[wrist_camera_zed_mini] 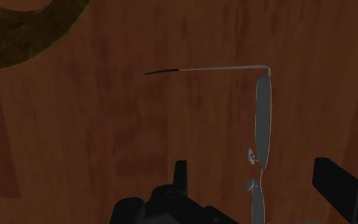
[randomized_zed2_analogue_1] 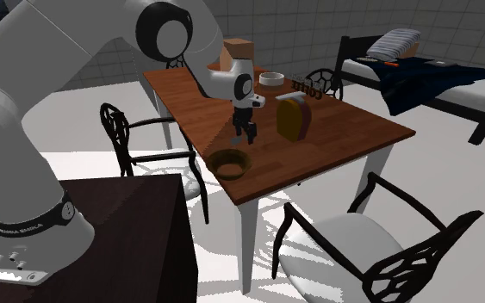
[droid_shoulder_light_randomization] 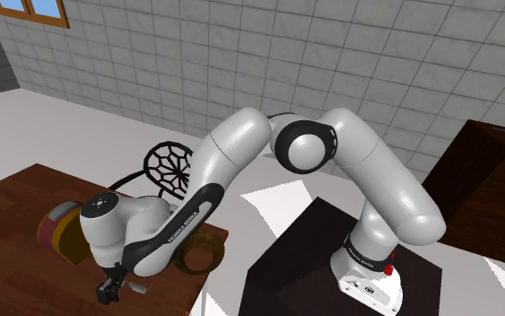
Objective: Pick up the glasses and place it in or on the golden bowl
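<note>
Grey tiled walls [droid_shoulder_light_randomization: 376, 45], white floor [randomized_zed2_analogue_1: 456, 181], wooden table [randomized_zed2_analogue_1: 344, 138], black chairs [randomized_zed2_analogue_1: 335, 245], bed [randomized_zed2_analogue_1: 430, 82], window [droid_shoulder_light_randomization: 28, 9].

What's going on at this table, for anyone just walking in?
A white robot arm holds its black gripper low over the glasses lying on the wooden table. The gripper is open, one finger on either side of the frame, not gripping yet. The golden bowl sits close by on the same table.

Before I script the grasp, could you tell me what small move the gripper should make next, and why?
Probably close the fingers on the glasses. In the wrist view the gripper is open and the thin frame sits roughly midway between its fingers, untouched, so it is not yet held. The golden bowl lies nearby on the table.
</note>
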